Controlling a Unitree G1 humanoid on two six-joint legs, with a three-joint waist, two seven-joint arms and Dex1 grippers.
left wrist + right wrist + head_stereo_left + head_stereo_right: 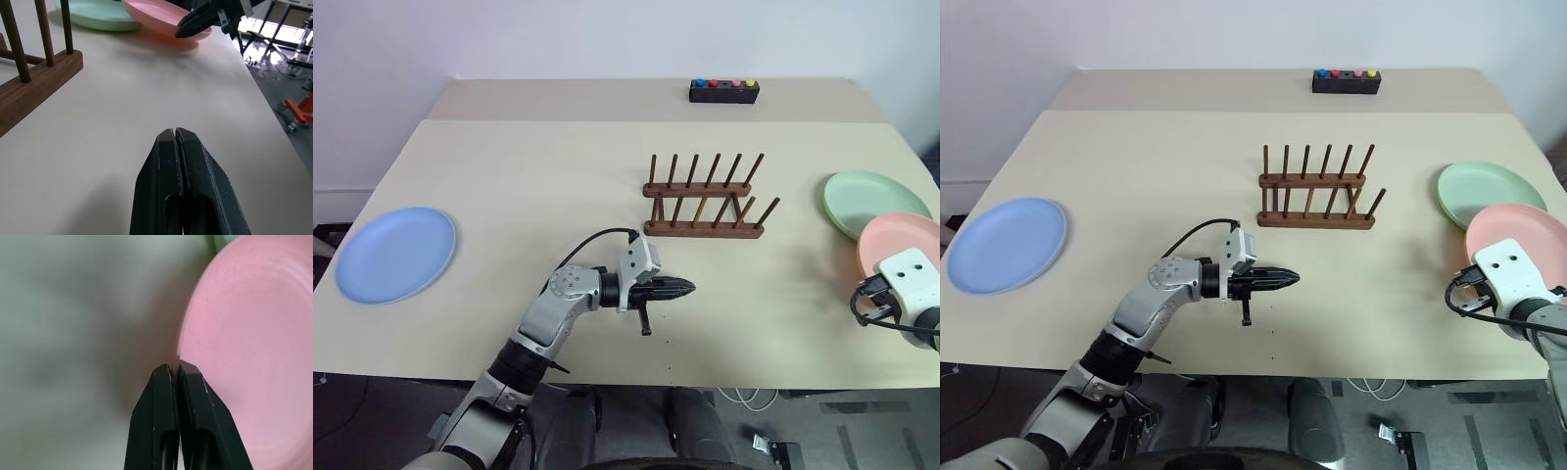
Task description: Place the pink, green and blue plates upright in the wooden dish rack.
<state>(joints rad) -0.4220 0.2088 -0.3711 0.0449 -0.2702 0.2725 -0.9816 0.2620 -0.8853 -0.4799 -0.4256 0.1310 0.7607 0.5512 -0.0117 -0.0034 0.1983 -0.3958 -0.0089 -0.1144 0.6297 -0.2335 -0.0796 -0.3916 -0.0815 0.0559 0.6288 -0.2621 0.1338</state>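
Note:
The blue plate (396,255) lies flat at the table's left edge. At the right, the pink plate (891,235) overlaps the near rim of the green plate (871,196). The wooden dish rack (705,201) stands empty in the middle. My right gripper (175,364) is shut, its tips right at the pink plate's rim (244,357); I cannot tell whether the rim is pinched. My left gripper (690,287) is shut on nothing and hovers level in front of the rack, pointing right.
A black box with coloured buttons (724,91) sits at the back of the table. The near table edge (705,382) runs under my left arm. Bare tabletop lies between the rack and the blue plate.

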